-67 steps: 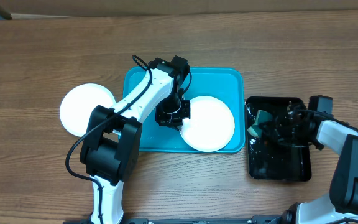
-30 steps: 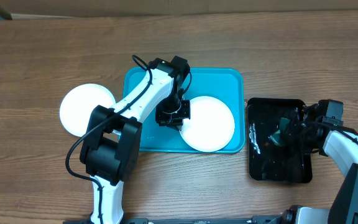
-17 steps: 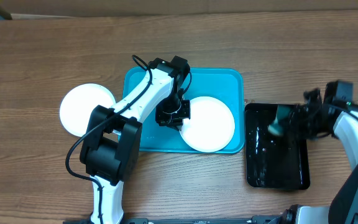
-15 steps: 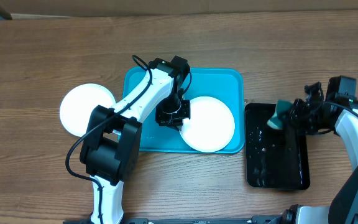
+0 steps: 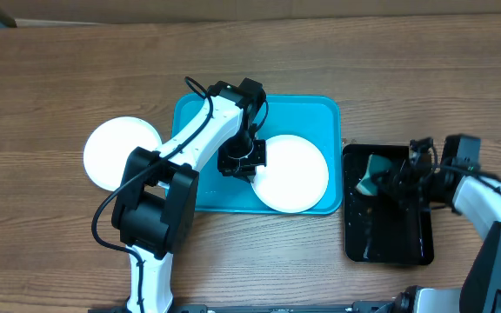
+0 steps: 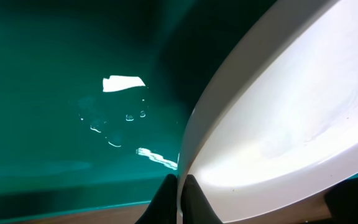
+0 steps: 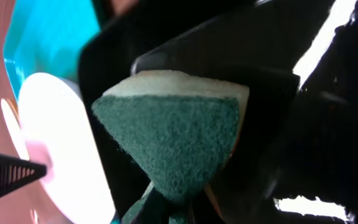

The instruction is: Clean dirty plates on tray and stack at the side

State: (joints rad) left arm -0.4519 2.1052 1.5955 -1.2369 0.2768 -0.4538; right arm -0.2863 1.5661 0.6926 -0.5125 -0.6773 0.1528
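Plate (image 5: 292, 172), white, round, shallow: flat in the right half of the turquoise tray (image 5: 303, 113), toward the near-right corner. Second white plate (image 5: 116, 155) out on the table (image 5: 59, 69), just beside the tray's left edge. Can't tell whether single or stacked.

Left claw (image 5: 249, 165) pinched shut on the tray plate's left rim. Confirmed from the wrist view: rim edge wedged between the two fingertips (image 6: 166, 198), water droplets (image 6: 114, 127) on the tray floor next to it. Right claw (image 5: 388, 180) clamped on a sponge (image 5: 372, 165), green scrub face with a pale backing, over the black tray (image 5: 390, 239). Well apart from the plate.

No sauce smear readable on the plate face from overhead; too small to call.

Handling, as judgement:
- Looks rigid, light and glossy. Material unclear, so treat as breakable.
- Wet tray, smooth lip: likely slippery. Expect sliding or pivoting under sponge pressure.
- Too wide and flat to grab anywhere but the rim. Take hold across the lip, fingers above and below, as deep as the curve allows.
- For wiping, keep it flat on the tray floor and brace at the rim. For stacking, lift by the rim with only a slight tilt and set down gently onto the other plate.
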